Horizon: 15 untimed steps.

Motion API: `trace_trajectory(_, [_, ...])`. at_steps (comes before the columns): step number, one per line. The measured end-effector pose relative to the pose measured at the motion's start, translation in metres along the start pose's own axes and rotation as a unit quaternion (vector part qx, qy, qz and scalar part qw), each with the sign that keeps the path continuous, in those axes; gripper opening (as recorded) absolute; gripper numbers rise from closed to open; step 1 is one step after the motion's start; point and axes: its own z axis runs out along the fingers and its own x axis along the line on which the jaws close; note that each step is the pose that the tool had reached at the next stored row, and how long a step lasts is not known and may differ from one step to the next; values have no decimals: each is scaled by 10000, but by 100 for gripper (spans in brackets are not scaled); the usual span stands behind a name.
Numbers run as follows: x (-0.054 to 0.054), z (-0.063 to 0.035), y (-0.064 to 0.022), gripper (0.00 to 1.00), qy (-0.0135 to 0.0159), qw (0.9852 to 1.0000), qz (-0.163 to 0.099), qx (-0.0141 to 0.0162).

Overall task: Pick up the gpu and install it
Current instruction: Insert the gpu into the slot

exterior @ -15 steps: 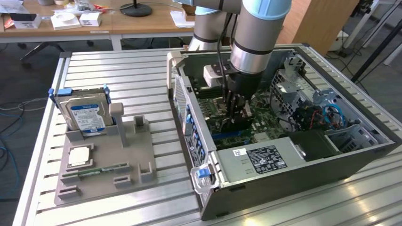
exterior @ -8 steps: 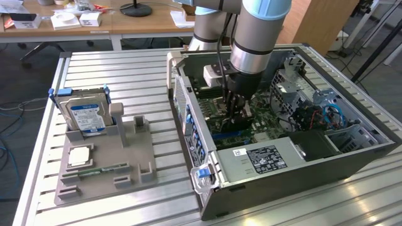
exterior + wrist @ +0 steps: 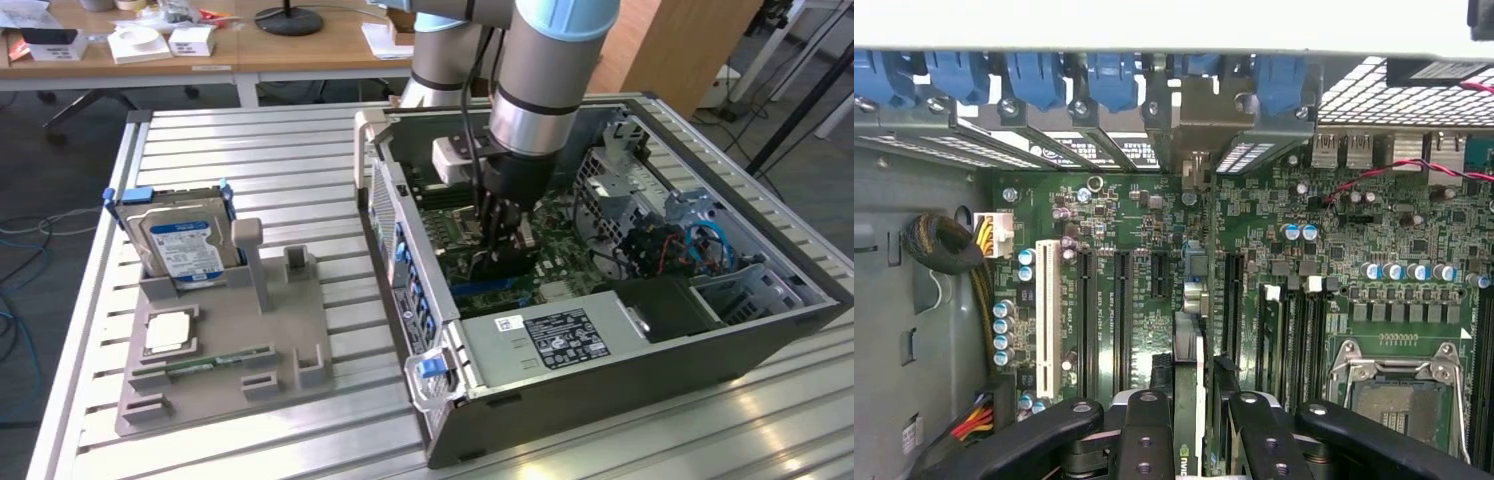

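At the exterior view's left, a grey holder (image 3: 220, 330) carries a hard drive (image 3: 183, 245). Right of centre, inside the open computer case (image 3: 641, 350), the gripper (image 3: 505, 242) is clamped on the gpu (image 3: 1194, 340). The card stands edge-on between its fingers (image 3: 1144, 430) over the motherboard (image 3: 1354, 250) slots.

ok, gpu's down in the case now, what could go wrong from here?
1. The gripper holds the gpu edge-on among close parallel slots; a slight offset could jam it beside its slot.
2. Its metal bracket sits close between the blue latches and could catch there.
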Motion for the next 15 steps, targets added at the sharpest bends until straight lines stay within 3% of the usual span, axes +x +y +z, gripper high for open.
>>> trace_trajectory(9, [0,-6,0,26,-3,10000,0,0])
trace_trajectory(12, [0,-6,0,26,-31,10000,0,2])
trace_trajectory(15, [0,-6,1,26,-92,10000,1,25])
